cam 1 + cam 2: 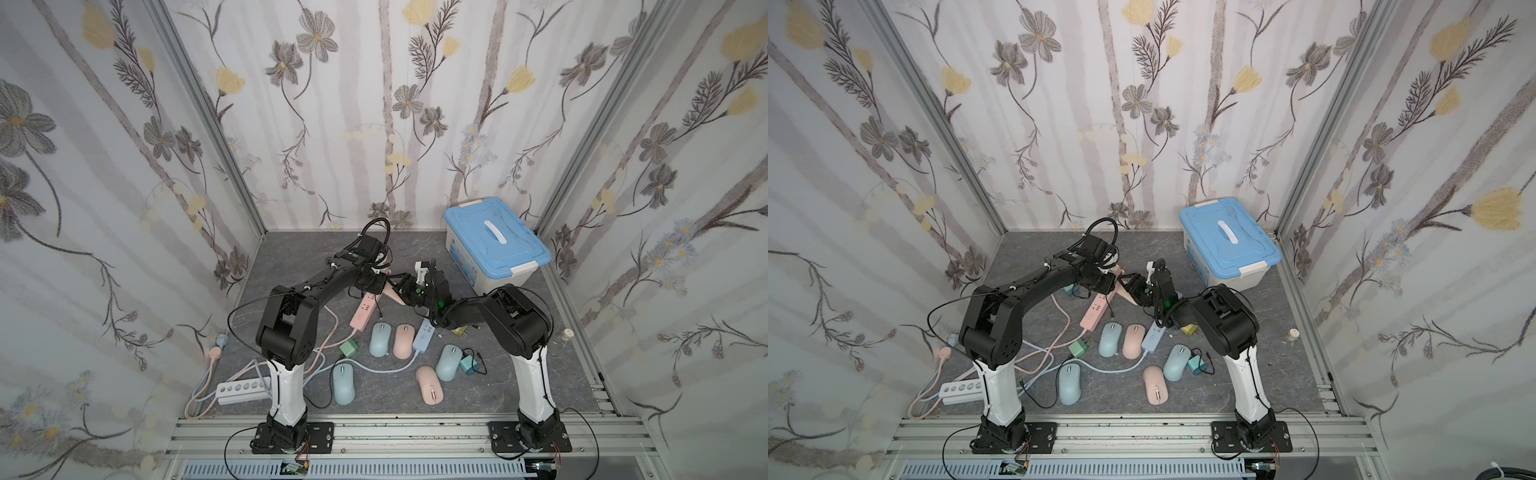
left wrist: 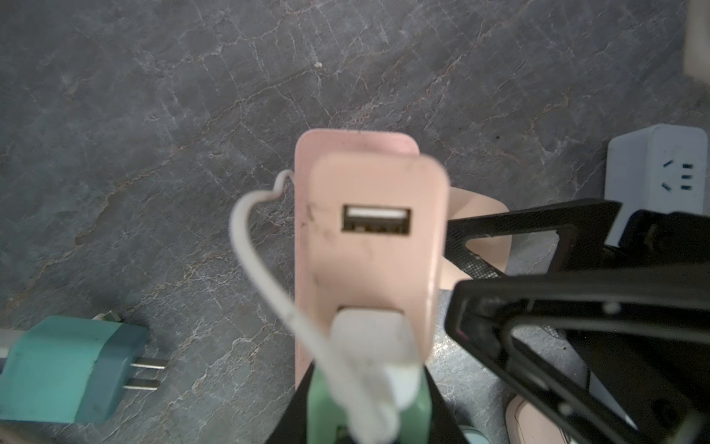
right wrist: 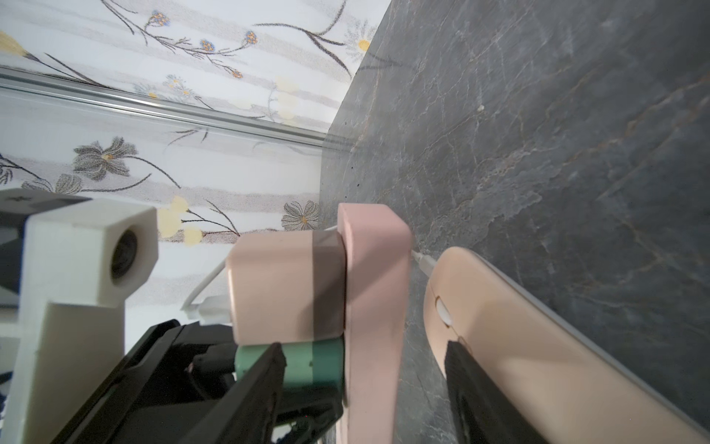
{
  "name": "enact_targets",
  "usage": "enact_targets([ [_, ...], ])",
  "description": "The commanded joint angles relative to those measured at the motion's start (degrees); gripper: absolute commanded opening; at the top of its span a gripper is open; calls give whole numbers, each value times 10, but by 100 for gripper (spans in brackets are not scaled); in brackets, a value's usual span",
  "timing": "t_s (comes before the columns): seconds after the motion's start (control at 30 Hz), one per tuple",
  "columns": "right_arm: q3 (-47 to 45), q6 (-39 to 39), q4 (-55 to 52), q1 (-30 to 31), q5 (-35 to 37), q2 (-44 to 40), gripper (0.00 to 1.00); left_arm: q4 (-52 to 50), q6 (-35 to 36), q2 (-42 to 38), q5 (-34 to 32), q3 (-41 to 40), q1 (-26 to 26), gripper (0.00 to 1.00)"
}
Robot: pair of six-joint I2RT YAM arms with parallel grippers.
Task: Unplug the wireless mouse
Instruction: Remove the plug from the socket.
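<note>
**Pink mouse cabled, right fingers apart**

The peach-pink plastic wireless mouse (image 3: 538, 346) lies in the far half of the grey marbled tabletop (image 1: 498, 374), midway between its side edges. A white cable plug (image 3: 422, 264) sits at its nose, and the pink power strip (image 3: 374, 288) is just beside it. The right gripper (image 3: 365, 348) has its fingers apart, one over the mouse. The left gripper (image 2: 367, 399) is clamped on a mint-green plug block (image 3: 307, 365) seated in the strip.

Floral wallpaper walls (image 1: 395, 104) in grey and yellow enclose a grey marble-patterned tabletop (image 1: 286, 257), framed by aluminium corner posts (image 1: 209, 112), softly lit.
</note>
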Motion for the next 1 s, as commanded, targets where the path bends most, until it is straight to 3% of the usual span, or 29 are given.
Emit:
enact_targets([
  [0.0, -13, 23, 95, 2, 1, -8, 70, 2, 10, -7, 3, -5, 1, 0],
  [0.27, -4, 32, 121, 0, -12, 1, 77, 4, 10, -12, 11, -2, 1, 0],
  [0.33, 4, 32, 121, 1, -14, 4, 84, 4, 12, -13, 13, -4, 1, 0],
  [0.97, 16, 59, 106, -5, -16, 29, 92, 3, 18, -18, 33, -7, 2, 0],
])
